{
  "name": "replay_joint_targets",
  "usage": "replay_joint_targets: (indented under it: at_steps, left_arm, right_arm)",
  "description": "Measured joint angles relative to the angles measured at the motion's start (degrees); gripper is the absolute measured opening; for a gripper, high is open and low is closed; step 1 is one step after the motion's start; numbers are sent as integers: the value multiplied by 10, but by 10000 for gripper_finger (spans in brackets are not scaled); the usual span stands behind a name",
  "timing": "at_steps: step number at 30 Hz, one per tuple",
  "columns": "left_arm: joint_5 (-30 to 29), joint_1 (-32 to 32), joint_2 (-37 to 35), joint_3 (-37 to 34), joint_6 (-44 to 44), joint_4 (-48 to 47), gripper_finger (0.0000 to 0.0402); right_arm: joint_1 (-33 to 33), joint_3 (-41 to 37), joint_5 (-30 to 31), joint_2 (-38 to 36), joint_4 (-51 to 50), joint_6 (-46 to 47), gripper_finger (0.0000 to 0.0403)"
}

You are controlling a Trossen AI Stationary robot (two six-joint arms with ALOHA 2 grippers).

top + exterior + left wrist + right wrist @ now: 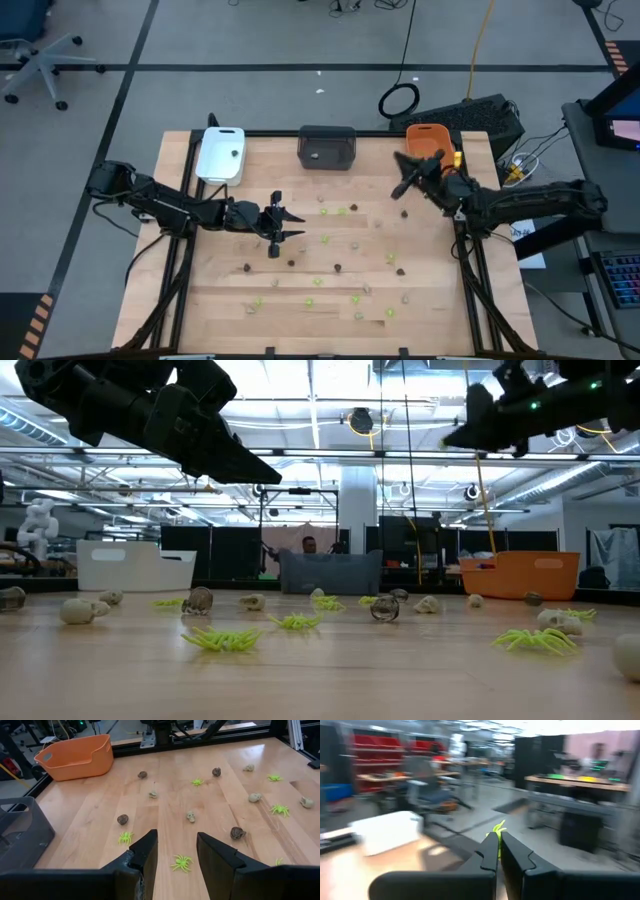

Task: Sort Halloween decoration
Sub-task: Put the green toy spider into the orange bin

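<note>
Light wooden worktop (300,300) carries three bins along its far edge: a white rectangular plastic tray (221,154) at left, a dark grey rectangular tray (327,147) in the middle, an orange plastic tray (431,139) at right. Left tool (279,229) hangs over the left-centre of the worktop, fingers spread apart, nothing between them; its wrist view shows a lime green plastic spider (181,863) on the wood just ahead of the gap. Tiny Halloween decoration pieces lie scattered over the middle and near half of the worktop: dark brown-black lumps (237,833), lime green spiders (222,640), pale beige-grey skulls (191,816). Right tool (407,177) is raised near the orange tray, fingers pinched on a small lime green spider piece (498,827) sticking out past the tips.
</note>
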Motion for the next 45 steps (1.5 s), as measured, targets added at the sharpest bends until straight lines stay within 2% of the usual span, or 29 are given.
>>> replay_joint_targets:
  at_steps: [6, 15, 32, 41, 45]
  left_arm:
    - [0, 0, 0, 0, 0, 0, 134]
    - [0, 0, 0, 0, -18, 2, 134]
    - [0, 0, 0, 0, -31, 2, 134]
    - [-11, 3, 0, 0, -45, 3, 134]
    - [-12, 4, 0, 0, -46, 4, 134]
  right_arm:
    - [-94, 0, 26, -25, -83, 25, 0]
    - [-227, 0, 22, 10, -169, 95, 0]
    - [-360, 0, 22, 175, -168, 120, 0]
    - [-385, 0, 22, 196, -177, 115, 1]
    - [-390, 0, 22, 196, -181, 114, 22]
